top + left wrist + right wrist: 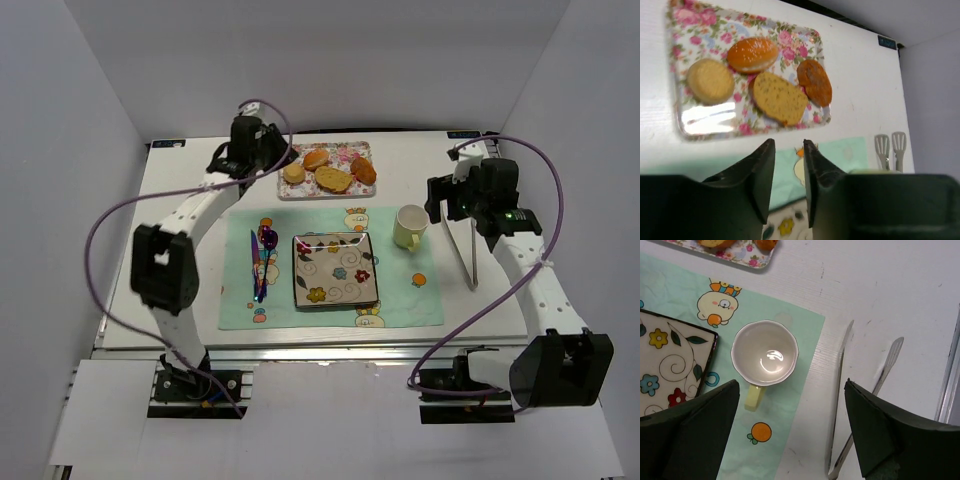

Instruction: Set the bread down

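The bread slice (779, 98) lies on the floral tray (700, 117) at the far side of the table. The left gripper (789, 145) hovers just short of the tray's near edge, its fingers a narrow gap apart and empty. The slice sits directly ahead of them, its long axis slanting across the line of approach (a wrist turn is probably required). The right gripper (791, 385), fingers spread wide above the cup (765, 352), is well apart from the tray; the left arm is nearer.
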